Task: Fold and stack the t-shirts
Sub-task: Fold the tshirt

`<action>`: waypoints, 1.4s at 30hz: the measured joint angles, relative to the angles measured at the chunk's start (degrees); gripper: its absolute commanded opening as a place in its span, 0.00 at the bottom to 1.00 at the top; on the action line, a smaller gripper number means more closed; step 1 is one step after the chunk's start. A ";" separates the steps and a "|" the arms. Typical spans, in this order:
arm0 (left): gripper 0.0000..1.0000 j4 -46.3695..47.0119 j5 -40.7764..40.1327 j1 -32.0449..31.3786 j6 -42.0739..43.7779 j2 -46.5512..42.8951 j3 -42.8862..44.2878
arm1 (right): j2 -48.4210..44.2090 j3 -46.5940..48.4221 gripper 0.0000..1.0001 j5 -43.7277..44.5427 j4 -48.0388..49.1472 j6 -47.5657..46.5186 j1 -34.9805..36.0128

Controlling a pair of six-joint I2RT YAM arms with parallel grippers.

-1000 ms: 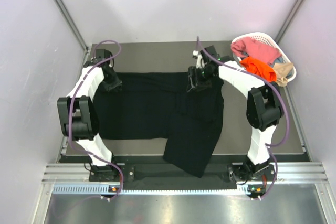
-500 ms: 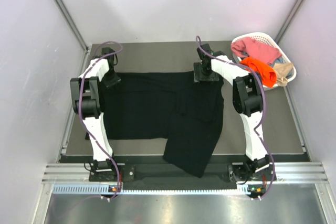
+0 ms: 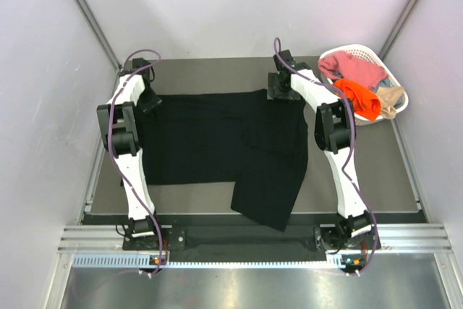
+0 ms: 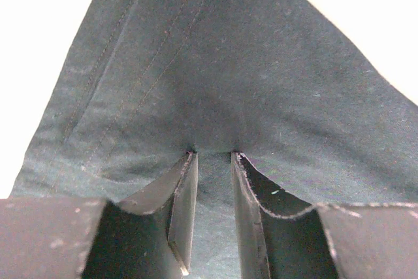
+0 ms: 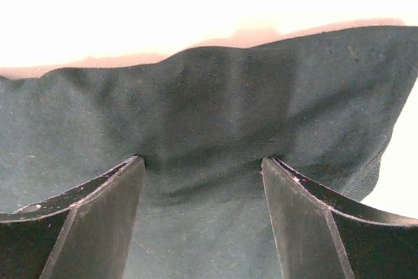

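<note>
A large black t-shirt [image 3: 217, 142] lies spread on the table, with one part hanging toward the near edge. At its far left corner is my left gripper [image 3: 147, 99]. In the left wrist view its jaws [image 4: 213, 153] stand a narrow gap apart, tips down on the black cloth [image 4: 215, 63], which is creased between them. My right gripper [image 3: 282, 90] is at the shirt's far edge. Its jaws [image 5: 202, 158] stand wide open, tips resting on the cloth [image 5: 209, 96]. Pink [image 3: 354, 69], orange [image 3: 358, 95] and beige [image 3: 391, 99] t-shirts lie in the basket.
The white slatted basket [image 3: 362, 50] stands at the far right corner of the table. Grey walls close in the table on the left, right and back. Both arms stretch nearly straight from their bases at the near edge.
Both arms have stretched toward the far edge, drawing the black t-shirt back and flatter. The hanging part has risen from the near edge. My right jaws have widened.
</note>
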 measured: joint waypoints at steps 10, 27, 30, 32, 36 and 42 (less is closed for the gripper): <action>0.33 2.80 2.60 0.74 0.28 6.49 10.95 | 3.98 6.67 0.78 -1.64 2.73 2.36 -1.90; 0.46 4.31 -3.15 0.74 2.43 -19.50 -7.82 | -8.20 4.98 0.89 -4.22 -6.82 -1.62 -5.07; 0.41 3.96 -4.92 0.72 1.40 -31.01 -16.26 | -18.60 -1.86 0.89 -4.55 -7.54 -2.21 -3.48; 0.40 3.08 -6.03 0.74 0.46 -37.59 -22.93 | -26.71 -8.35 0.89 -5.31 -6.38 -2.80 -1.31; 0.39 2.12 -7.10 2.84 -3.52 -50.18 -41.27 | -40.30 -22.84 0.89 -8.92 -4.31 -3.45 6.08; 0.50 0.59 -5.44 13.49 -7.85 -60.43 -58.86 | -50.97 -44.39 0.89 -17.20 1.07 -2.99 15.47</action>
